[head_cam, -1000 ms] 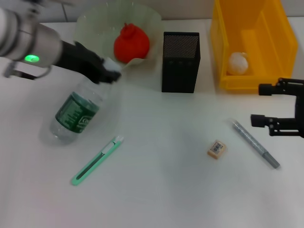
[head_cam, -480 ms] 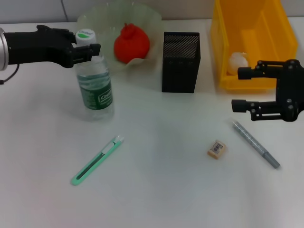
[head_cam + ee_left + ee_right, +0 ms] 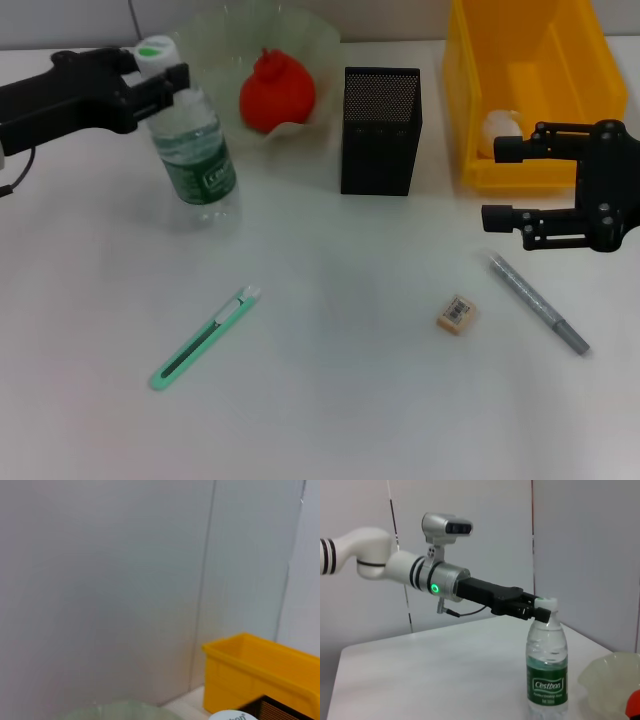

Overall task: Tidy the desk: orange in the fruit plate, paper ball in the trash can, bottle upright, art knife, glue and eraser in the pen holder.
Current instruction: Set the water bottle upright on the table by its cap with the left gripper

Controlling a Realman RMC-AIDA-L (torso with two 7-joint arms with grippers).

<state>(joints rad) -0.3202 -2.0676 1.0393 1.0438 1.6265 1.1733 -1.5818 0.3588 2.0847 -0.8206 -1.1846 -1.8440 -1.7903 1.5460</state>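
Bottle (image 3: 192, 150) stands nearly upright on the tabletop (image 3: 330, 390), its cap gripped by the left hand (image 3: 160, 82); right hand (image 3: 495, 182) hovers open.

Clear bottle (image 3: 190, 150), green label, white cap. Red-orange orange (image 3: 277, 92) in pale translucent green plate (image 3: 215, 45). Black mesh pen holder (image 3: 380, 130). Yellow bin (image 3: 530, 90), white paper ball (image 3: 500, 135) inside. Mint-green knife (image 3: 203, 338), tan eraser (image 3: 456, 313), grey glue pen (image 3: 538, 302). White desk (image 3: 340, 400).

white desk (image 3: 330, 400), knife (image 3: 203, 338), eraser (image 3: 455, 313), glue (image 3: 537, 302)
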